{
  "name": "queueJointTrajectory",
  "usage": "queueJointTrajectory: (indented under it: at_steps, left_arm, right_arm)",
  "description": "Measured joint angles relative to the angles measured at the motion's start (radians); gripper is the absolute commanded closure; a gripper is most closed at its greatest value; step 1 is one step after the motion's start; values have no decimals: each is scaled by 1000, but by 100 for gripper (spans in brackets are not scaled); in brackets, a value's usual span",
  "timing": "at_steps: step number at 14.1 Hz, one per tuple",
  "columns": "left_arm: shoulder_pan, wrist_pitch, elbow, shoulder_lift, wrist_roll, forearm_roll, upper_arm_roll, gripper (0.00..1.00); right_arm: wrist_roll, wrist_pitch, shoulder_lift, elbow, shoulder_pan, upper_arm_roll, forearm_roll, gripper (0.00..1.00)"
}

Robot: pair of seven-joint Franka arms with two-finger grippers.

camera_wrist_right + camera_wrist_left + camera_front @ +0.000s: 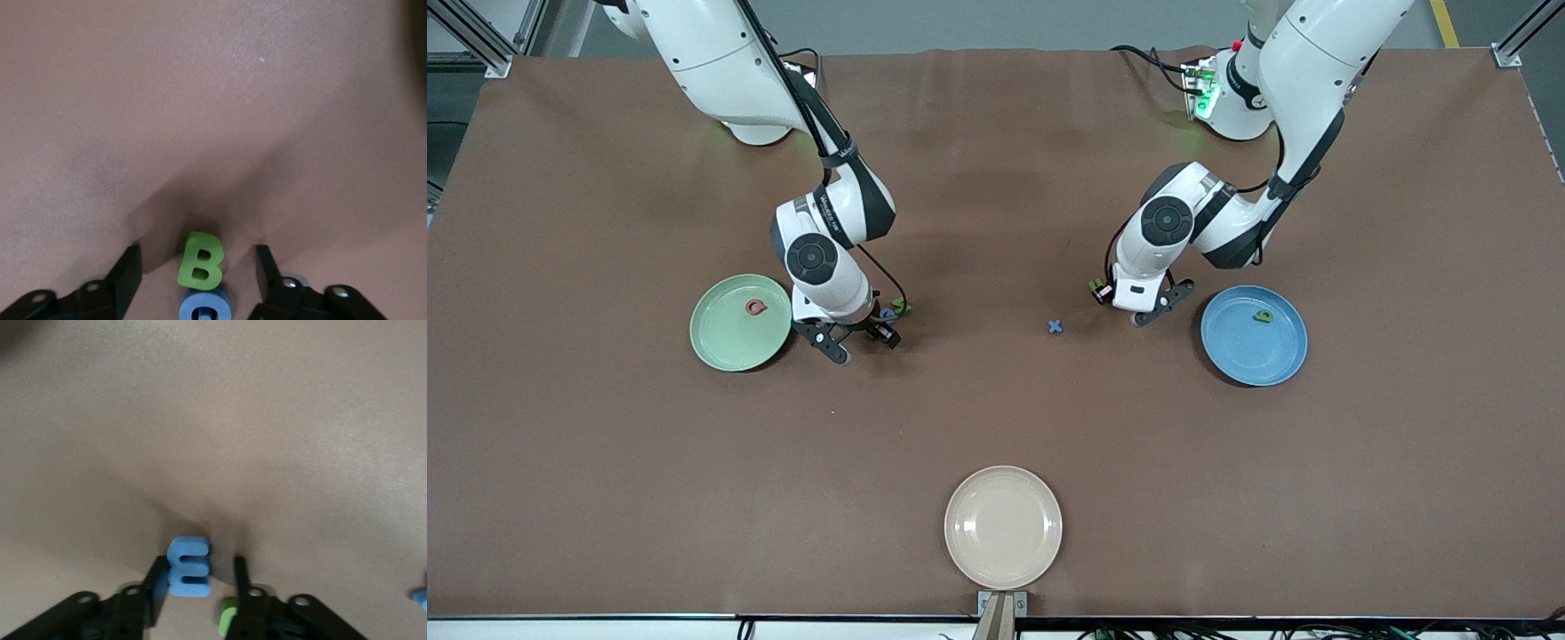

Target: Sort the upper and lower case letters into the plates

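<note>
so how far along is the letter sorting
Done: a pink letter lies in the pale green plate and a green one in the blue plate. In hand: the open right gripper straddles the green B, the open left gripper the blue m. The blue x waits.

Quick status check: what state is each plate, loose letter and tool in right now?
Pale green plate: holds pink Q.
Blue plate: holds one green letter.
Cream plate: empty.
Blue x: loose on table.
Blue m: between open left tool.
Green B: between open right tool.
</note>
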Motion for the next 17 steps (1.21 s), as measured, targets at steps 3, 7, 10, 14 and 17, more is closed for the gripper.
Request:
queueJointTrajectory:
  at_steps: [3, 7, 10, 14, 17]
  left_arm:
    - [0, 3, 1, 0, 0, 2, 0, 83]
    - [2, 3, 1, -4, 0, 18, 0, 93]
    - [22, -7, 11, -54, 6, 30, 0, 93]
    - [130, -135, 19, -193, 219, 31, -6, 93]
    - [237, -166, -8, -245, 416, 31, -8, 93]
  right_arm:
    - [1, 0, 0, 8, 2, 0, 1, 75]
    - [2, -6, 0, 16, 3, -1, 1, 100]
    - [-7, -54, -3, 24, 2, -8, 1, 100]
    - [-202, -209, -73, 25, -83, -31, 0, 100]
    - [-458, -309, -182, 0, -225, -36, -1, 100]
